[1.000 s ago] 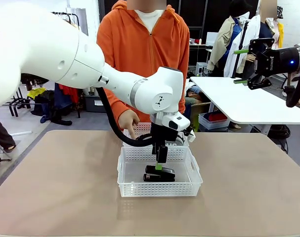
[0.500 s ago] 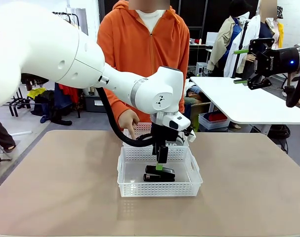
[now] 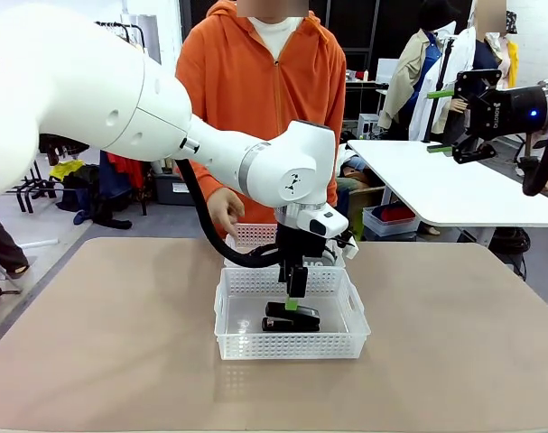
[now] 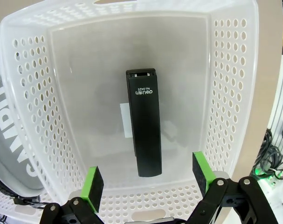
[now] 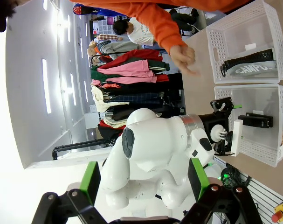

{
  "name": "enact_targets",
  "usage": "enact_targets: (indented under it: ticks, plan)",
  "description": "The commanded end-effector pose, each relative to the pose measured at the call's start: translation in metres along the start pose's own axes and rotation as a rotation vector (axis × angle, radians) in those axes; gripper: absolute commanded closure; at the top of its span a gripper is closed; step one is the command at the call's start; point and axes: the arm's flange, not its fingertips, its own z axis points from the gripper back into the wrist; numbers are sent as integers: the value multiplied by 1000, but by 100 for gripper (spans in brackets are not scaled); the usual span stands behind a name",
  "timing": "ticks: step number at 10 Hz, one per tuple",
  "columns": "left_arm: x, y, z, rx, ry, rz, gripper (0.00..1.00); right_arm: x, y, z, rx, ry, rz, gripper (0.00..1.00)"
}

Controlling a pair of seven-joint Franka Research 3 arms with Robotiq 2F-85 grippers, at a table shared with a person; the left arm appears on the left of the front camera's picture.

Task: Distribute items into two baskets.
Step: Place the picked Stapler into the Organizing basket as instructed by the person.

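Note:
A small black stapler [image 4: 143, 123] lies flat on the floor of the near basket [image 3: 246, 343]. My left gripper [image 3: 293, 302] hangs just above it, open, its green pads [image 4: 95, 186] spread either side of the stapler's near end without touching it. The grey pouch [image 5: 251, 65] with white lettering lies in the far basket [image 3: 255, 236], and its edge [image 4: 10, 140] shows in the left wrist view. High at the right, away from the table, my right gripper [image 3: 439, 122] stands open and holds nothing.
A person in an orange hoodie stands at the far side, one hand [image 3: 224, 209] hovering above the far basket. A white table [image 3: 454, 189] stands behind on the right. Bare tabletop [image 3: 102, 343] lies to both sides of the baskets.
The person's hand has lifted off the far basket's rim, where a finger pointed down. Both arms have stayed still.

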Motion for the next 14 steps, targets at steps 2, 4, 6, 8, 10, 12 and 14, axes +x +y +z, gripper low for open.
enact_targets:
  ticks: [2, 4, 6, 8, 10, 12, 14]
  plan:
    - [-17, -5, 27, -129, -60, 4, 0, -2, 3, -1, 8, -10, -9, 0]
    - [-43, -7, 57, -190, -131, 103, 0, -2, 3, -1, 8, -10, -9, 0]
    - [-71, -10, 84, -271, -209, 261, 0, -2, 3, -1, 8, -10, -9, 0]
    - [-116, -2, 100, -372, -334, 392, 0, -2, 3, -1, 8, -10, -9, 0]
    - [-169, 14, 99, -446, -451, 523, 0, -2, 3, -1, 8, -10, -9, 0]
    - [-205, 26, 95, -490, -531, 579, 0, -2, 3, -1, 8, -10, -9, 0]
    - [-200, 39, 100, -482, -474, 574, 0, -2, 3, -1, 8, -10, -9, 0]
